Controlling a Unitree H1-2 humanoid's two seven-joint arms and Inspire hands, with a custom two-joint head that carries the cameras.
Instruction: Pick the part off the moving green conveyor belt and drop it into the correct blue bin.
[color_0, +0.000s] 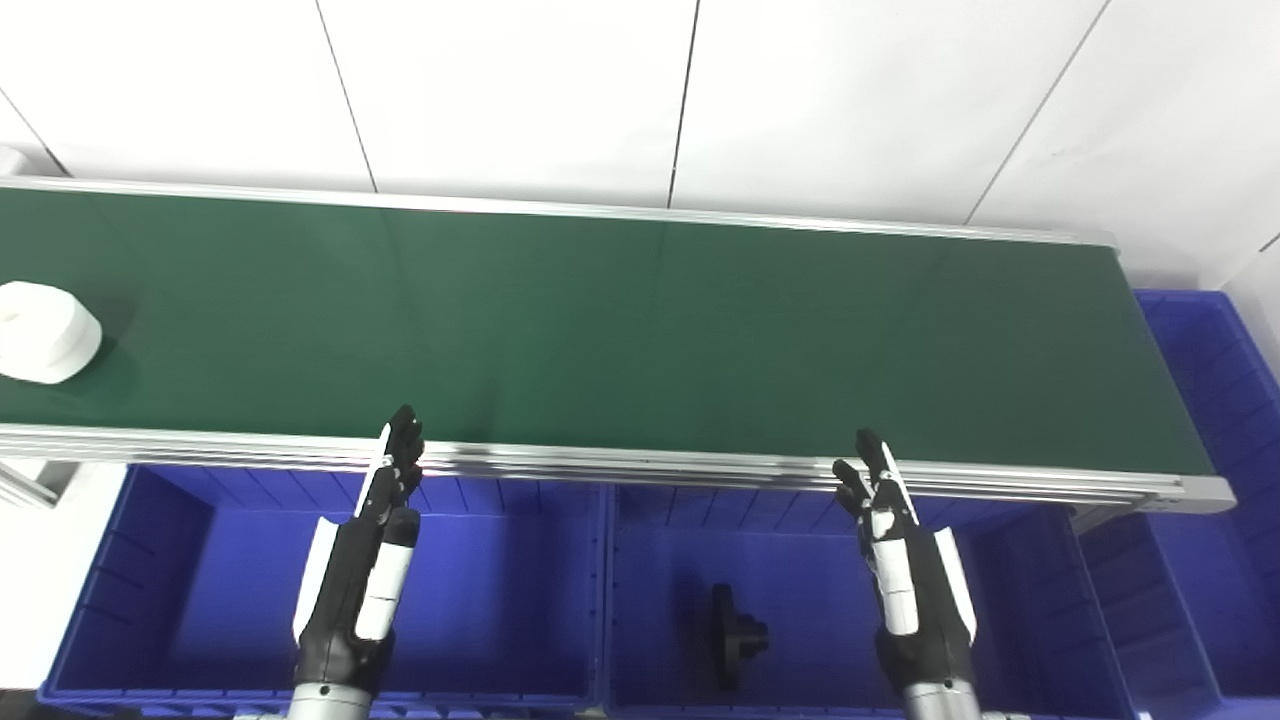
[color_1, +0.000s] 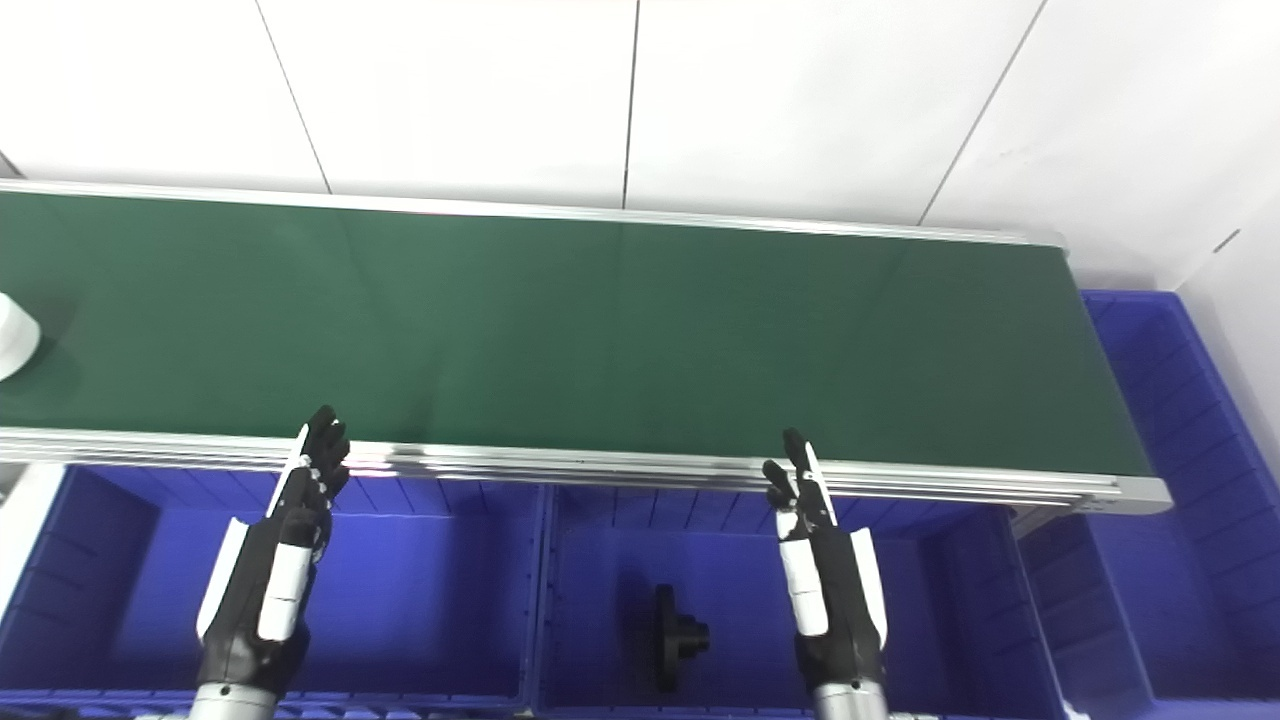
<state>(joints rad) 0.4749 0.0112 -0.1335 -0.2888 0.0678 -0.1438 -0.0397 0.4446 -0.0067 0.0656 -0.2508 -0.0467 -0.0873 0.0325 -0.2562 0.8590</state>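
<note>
A white part (color_0: 45, 332) lies on the green conveyor belt (color_0: 640, 330) at its far left end, close to the near edge and partly cut off by the frame in the right eye view. It looks blocky with bevelled corners; finer detail cannot be made out. Nothing touches it.

Both hands wait over the blue bins below the belt's near rail. The left hand (color_0: 365, 560) hangs above the left bin (color_0: 170, 600), fingers stretched out and released, tips reaching up to the aluminium rail (color_0: 640, 462) but holding nothing. The right hand (color_0: 905, 560) is posed the same way over the middle bin (color_0: 800, 560), fingers extended and empty. Neither hand is over the belt itself, and the white part is well apart from both, nearer the left one.

In the middle bin a black flanged part (color_0: 735, 635) lies on the floor, just left of the right hand's wrist. The left bin shows no contents in the visible area. A third blue bin (color_0: 1215, 400) stands past the belt's right end.

As a judgement, the black piece suggests one sorting has been completed, while the pick of the white part has not begun: the reach, the grasp, the carry and the drop are all left. If the belt carries it rightward along the near edge, the left hand seems best placed to meet it. Which bin is correct for it cannot be told from the views.
</note>
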